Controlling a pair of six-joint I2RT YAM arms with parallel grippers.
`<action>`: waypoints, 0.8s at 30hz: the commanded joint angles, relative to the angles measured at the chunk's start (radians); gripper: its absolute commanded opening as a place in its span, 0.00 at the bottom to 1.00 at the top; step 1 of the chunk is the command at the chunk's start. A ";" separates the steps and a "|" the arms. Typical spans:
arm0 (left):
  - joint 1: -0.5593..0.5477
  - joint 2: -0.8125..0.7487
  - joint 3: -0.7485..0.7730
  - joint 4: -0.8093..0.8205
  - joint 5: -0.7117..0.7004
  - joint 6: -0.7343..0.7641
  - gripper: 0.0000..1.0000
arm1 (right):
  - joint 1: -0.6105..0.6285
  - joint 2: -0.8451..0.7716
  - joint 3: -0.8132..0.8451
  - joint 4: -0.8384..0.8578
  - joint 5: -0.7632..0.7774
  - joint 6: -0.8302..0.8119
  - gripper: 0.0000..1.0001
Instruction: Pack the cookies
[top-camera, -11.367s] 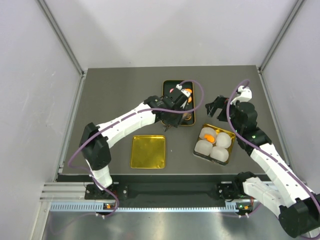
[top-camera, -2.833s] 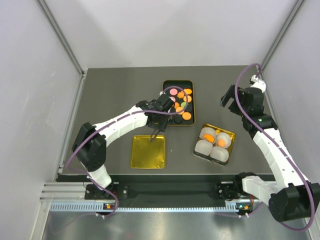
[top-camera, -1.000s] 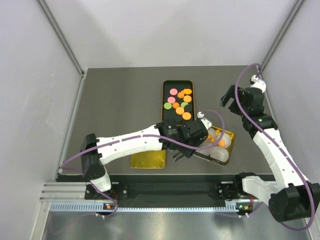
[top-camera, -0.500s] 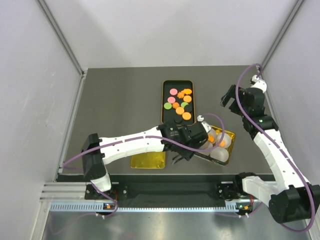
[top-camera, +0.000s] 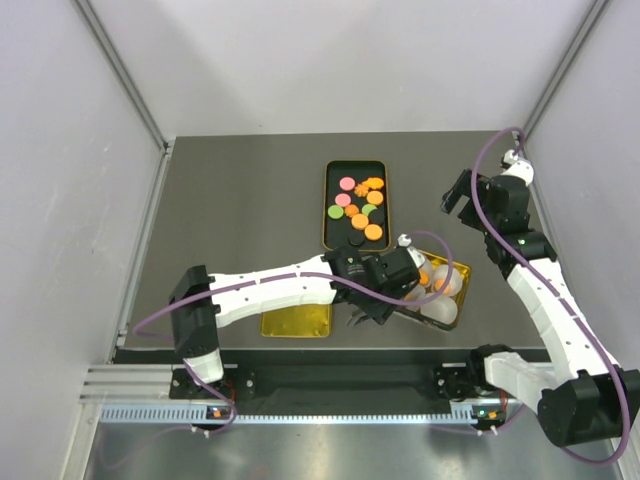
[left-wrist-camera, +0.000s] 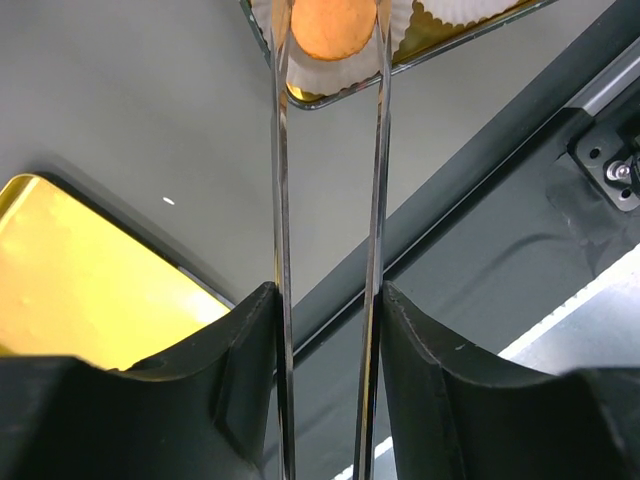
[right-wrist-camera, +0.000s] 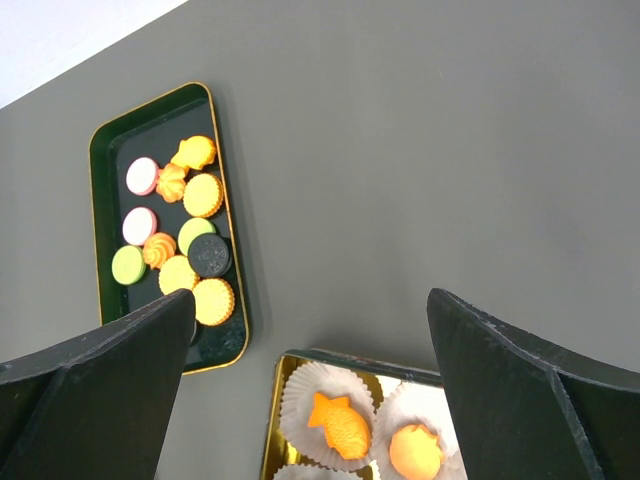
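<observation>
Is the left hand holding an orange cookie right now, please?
Yes, the left hand pinches an orange cookie just above a white paper cup.

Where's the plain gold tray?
Top view, near edge, left of centre: the gold tray lies left of the cup box, partly under the left arm.

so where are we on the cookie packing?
Done: two cups in the tin each hold a cookie. In hand: the left pincer grips a third cookie over a cup at the tin's near corner, not yet released. Left: ten or so cookies on the tray. The right pincer is open, holding nothing.
</observation>
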 joint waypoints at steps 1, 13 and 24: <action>-0.005 -0.009 0.006 0.047 -0.016 0.001 0.48 | -0.019 -0.023 0.002 0.053 0.007 -0.001 1.00; -0.005 -0.021 0.040 0.042 -0.032 0.017 0.50 | -0.019 -0.027 -0.001 0.051 0.007 -0.001 1.00; 0.025 -0.127 0.086 0.045 -0.052 0.023 0.46 | -0.019 -0.027 -0.003 0.051 0.007 -0.001 1.00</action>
